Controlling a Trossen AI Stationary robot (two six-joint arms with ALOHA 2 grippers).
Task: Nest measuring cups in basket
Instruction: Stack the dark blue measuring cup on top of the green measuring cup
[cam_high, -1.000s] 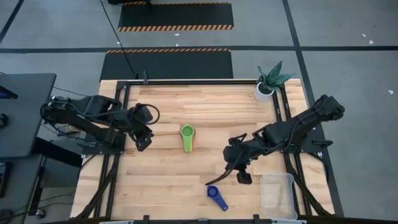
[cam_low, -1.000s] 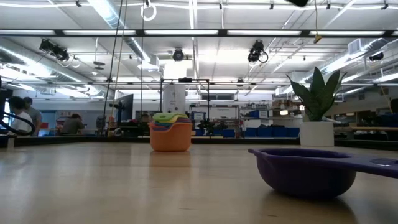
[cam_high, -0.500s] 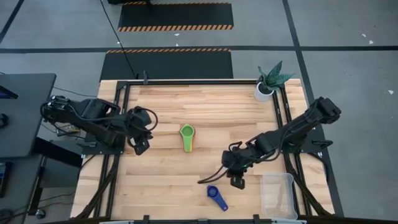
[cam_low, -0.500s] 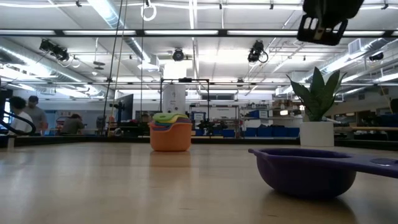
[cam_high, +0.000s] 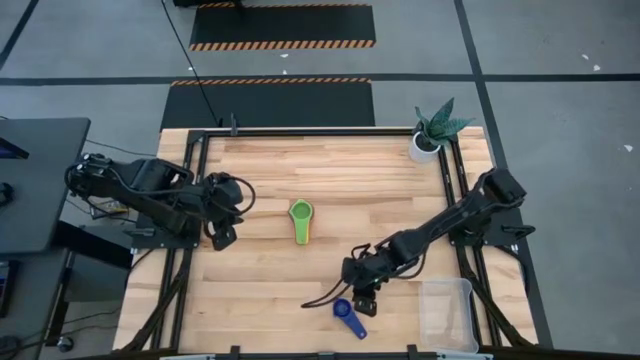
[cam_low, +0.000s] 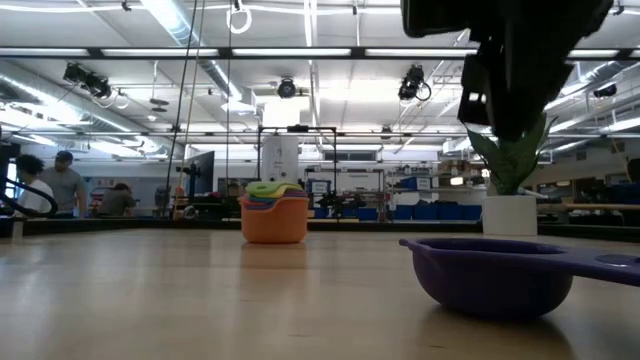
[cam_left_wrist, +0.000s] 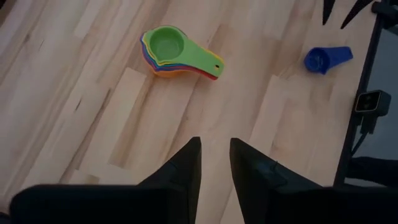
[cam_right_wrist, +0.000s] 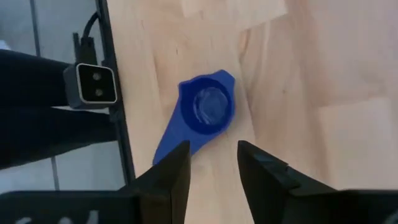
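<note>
right gripper (cam_high: 362, 297), jaws apart, hovers by blue cup (cam_high: 349, 316); left gripper (cam_high: 222, 237) parted; no writing readable.

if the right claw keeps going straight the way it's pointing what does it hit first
Most likely the blue measuring cup lying alone near the table's front edge: the right claw points down at it, fingers apart. How far above it the claw hangs is unclear.

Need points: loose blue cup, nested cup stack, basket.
blue cup (cam_right_wrist: 207, 111): right wrist view, on the bowl of the scoop.
nested cup stack (cam_left_wrist: 166, 45): left wrist view, inside the green top cup.
basket (cam_high: 447, 313): high view, on its clear floor.
</note>
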